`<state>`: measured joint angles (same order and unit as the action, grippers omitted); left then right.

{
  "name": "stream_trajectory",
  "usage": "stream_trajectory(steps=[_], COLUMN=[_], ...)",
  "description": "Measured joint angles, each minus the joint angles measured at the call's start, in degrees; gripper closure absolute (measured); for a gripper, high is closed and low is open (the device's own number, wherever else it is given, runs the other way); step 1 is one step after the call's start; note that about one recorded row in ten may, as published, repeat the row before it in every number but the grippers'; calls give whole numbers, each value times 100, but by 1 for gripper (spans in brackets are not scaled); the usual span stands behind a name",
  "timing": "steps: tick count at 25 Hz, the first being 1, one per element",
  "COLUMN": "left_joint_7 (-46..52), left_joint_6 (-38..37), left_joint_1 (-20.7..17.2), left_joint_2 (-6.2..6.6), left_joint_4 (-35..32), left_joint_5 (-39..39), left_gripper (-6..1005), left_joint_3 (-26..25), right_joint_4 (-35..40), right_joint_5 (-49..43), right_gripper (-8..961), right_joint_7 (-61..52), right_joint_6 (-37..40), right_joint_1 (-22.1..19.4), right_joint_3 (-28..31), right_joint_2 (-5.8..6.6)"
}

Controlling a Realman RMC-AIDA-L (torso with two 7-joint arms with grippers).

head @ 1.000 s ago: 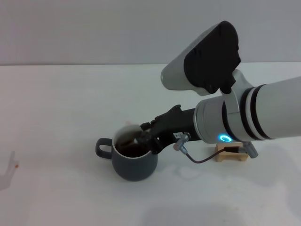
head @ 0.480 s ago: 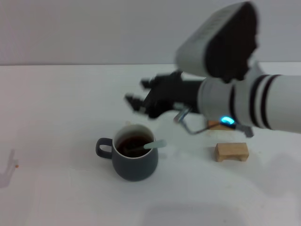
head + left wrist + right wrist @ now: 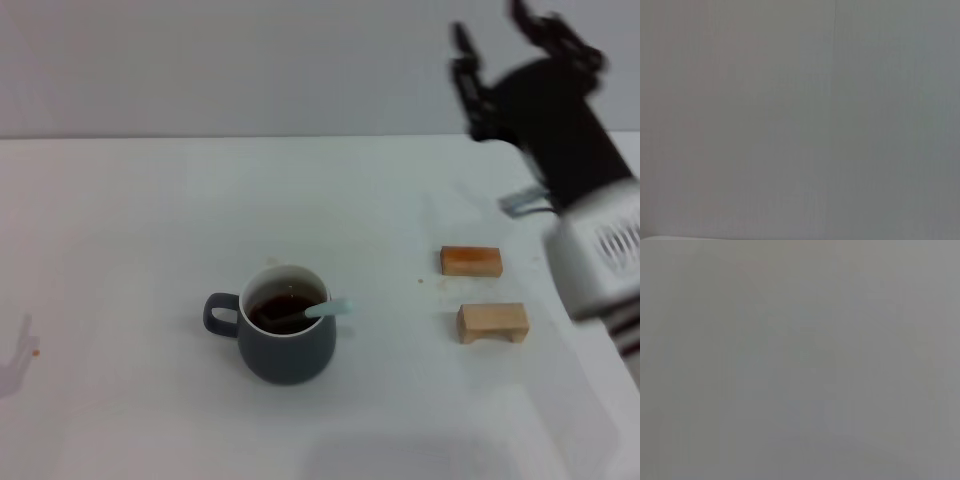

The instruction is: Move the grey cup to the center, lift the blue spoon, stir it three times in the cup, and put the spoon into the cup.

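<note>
You are looking at the rounded slate-grey ceramic cup (image 3: 287, 335) sitting mid-tabletop, heavy with liquid, grippable by its loop handle, slim blue-handled metal spoon (image 3: 312, 311) leaning inside, right tool (image 3: 515, 50) hanging spread open, empty.

Looks like a lab or robot test bench rather than a home or kitchen, though little shows: plain white table (image 3: 150, 230) against a bare grey wall (image 3: 220, 60), no furniture or decor. Only staged props on it: grey cup (image 3: 288, 345) near centre, two wooden blocks (image 3: 471, 261) at about 3 o'clock of it. Both wrist views show only blank grey surface
</note>
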<state>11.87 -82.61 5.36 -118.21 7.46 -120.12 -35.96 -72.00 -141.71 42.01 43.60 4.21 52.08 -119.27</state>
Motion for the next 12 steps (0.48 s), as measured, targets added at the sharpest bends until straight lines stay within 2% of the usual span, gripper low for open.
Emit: stream_trajectory(steps=[1,2,3,7,8,12], left_joint_7=[0,0,-1,-16,-19,-45], left_joint_6=[0,-1,-2,-2,-2,8], left_joint_1=[4,14,21,35,47,86], left_joint_2=[0,2,3,7,6,2], left_joint_4=[0,1,1,-8,-18,-59], left_joint_5=[3,3,3,5,6,6], left_gripper=[144,144,144,144,144,144], left_joint_3=[-8,-26,-38,-69,-74,-77], right_joint_4=[397,1038,1038,1850,2212,2686], right_joint_5=[43,295,295,1202,1587,1949], right_gripper=[402,396,390,366,360,337], right_joint_7=[-47,-233,-233,-571,-746,-1338], right_joint_6=[582,1505,1505,2364,2703,3265], right_joint_1=[-5,9,9,-10,-76,-317], right_joint_3=[-106,-326,-326,-734,-943,-1214], right_joint_2=[-3,-7,-7,-3,4,22])
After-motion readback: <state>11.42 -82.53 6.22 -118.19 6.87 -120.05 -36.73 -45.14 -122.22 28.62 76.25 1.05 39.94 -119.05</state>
